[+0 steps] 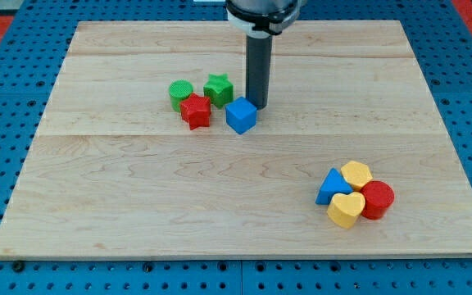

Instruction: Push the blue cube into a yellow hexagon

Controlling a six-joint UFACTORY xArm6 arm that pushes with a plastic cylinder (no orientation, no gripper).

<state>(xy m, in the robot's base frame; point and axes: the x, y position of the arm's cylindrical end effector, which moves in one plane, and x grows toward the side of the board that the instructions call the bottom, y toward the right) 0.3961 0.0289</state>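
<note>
The blue cube (241,115) lies a little above the board's middle. My tip (259,106) stands just to the cube's upper right, touching or almost touching it. The yellow hexagon (356,175) lies at the lower right, in a tight cluster with a blue triangle (332,187), a yellow heart (347,209) and a red cylinder (377,200).
A red star (195,111), a green star (218,89) and a green cylinder (180,93) are bunched just left of the blue cube. The wooden board (138,205) lies on a blue pegboard surface.
</note>
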